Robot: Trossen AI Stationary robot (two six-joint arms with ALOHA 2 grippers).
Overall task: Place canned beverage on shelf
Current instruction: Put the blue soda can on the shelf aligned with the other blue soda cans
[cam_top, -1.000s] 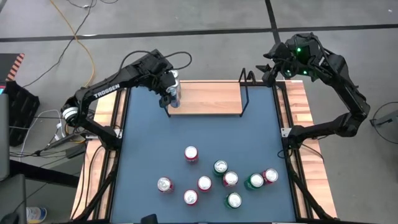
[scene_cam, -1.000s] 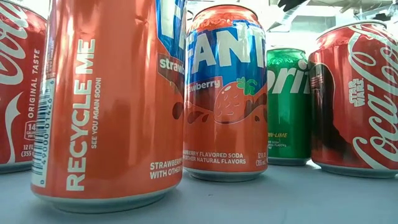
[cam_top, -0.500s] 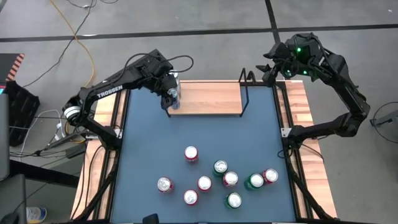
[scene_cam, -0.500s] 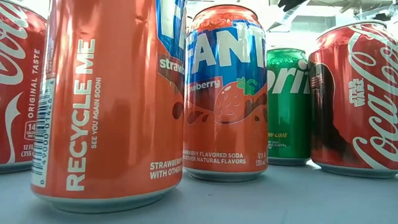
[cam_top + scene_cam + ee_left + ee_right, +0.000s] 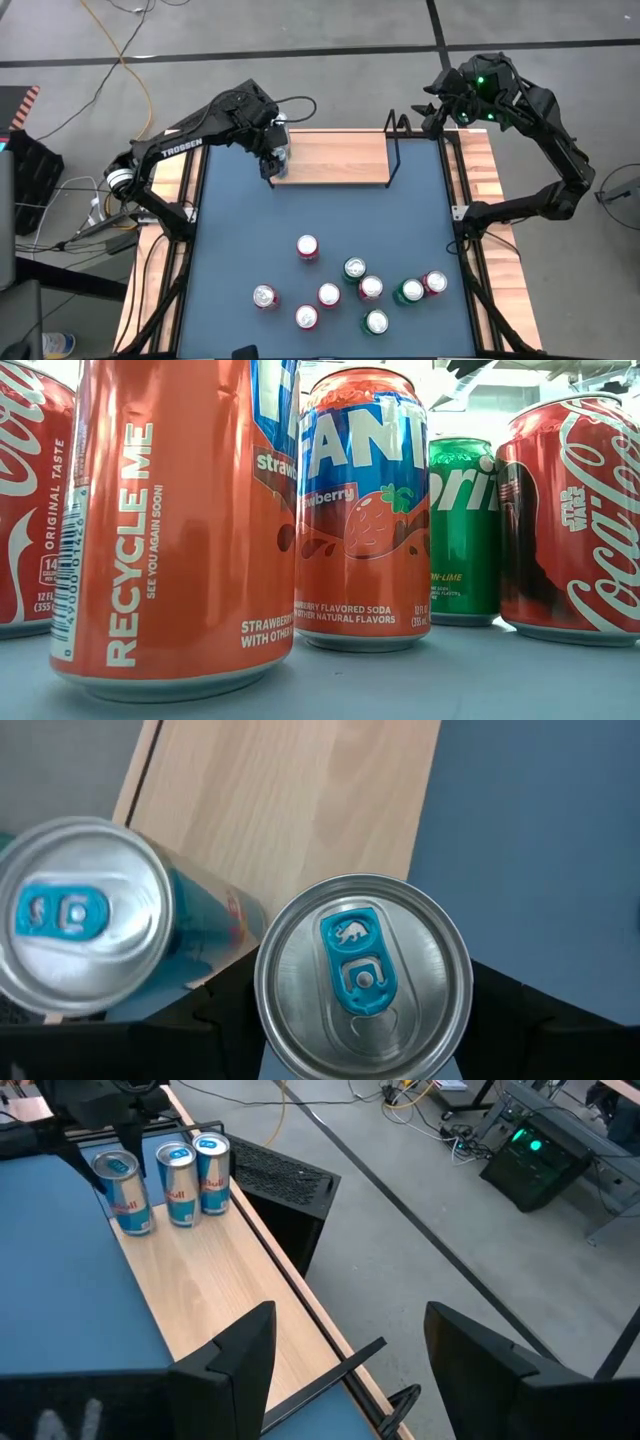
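Holding a silver-and-blue can (image 5: 363,977) between its fingers, the left end effector (image 5: 277,152) sits at the left end of the shelf (image 5: 335,155), in the upper middle of the high view. The left wrist view shows dark fingers on both sides of that can, so the end effector is pinching it; I cannot tell whether its base already rests on the wood. A second can of the same kind (image 5: 82,912) stands just beside it, and the right wrist view shows three such cans (image 5: 170,1182) in a short row at that end of the board.

The right end effector (image 5: 345,1355) hangs spread and empty near the shelf's right end, by the black wire frame (image 5: 394,140), at the upper right of the high view.

By my judgement the task is partly done: two cans stand free on the shelf and a third is at its spot but not yet let go. The rest of the board is bare wood. Nine cans (image 5: 350,285), red, orange and green, stand in a loose cluster on the blue desk (image 5: 230,230) in the lower middle of the high view; the low view shows several of them, among them a green can (image 5: 466,530). Whether these are meant for the shelf too, I cannot say.
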